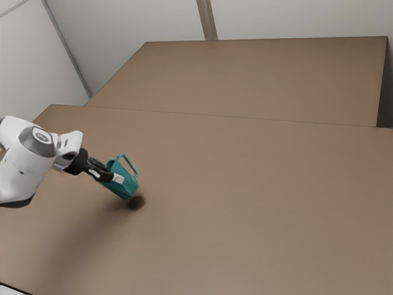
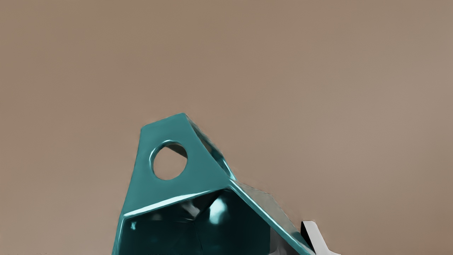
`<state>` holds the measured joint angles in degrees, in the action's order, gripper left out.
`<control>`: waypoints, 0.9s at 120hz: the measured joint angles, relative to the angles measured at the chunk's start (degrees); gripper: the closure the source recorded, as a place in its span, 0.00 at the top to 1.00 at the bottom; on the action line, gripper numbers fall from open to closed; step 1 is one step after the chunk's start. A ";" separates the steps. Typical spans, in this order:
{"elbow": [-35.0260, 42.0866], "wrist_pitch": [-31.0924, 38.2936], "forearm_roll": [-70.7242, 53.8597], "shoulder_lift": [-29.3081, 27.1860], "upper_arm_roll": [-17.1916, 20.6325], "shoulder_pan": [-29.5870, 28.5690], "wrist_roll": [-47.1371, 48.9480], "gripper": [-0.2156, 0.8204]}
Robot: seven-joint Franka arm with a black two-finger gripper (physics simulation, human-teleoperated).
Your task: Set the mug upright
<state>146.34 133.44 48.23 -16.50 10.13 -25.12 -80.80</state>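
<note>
Found open room over the brown tabletop, from centre to right in the exterior view; met the tilted teal mug left of centre, and the white arm at the left edge, blocking passage there.

The mug is cut off by the wrist view's edge, the arm by the exterior view's left edge.

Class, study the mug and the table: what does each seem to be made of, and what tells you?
Mug: smooth and glossy, perhaps glazed ceramic or hard plastic; bright highlights line its edges.
Table: matte, perhaps painted board or laminate; its brown top looks even, without visible grain.
</note>
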 joint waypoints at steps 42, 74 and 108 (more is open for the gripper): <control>-0.93 -4.41 -34.14 -4.76 1.43 2.39 29.20 0.03; -2.78 -6.22 -43.30 -2.28 1.49 3.41 46.81 0.03; -6.87 -5.32 -45.05 3.18 1.38 5.89 59.25 0.03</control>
<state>139.47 128.12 3.18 -13.33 11.51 -19.24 -21.55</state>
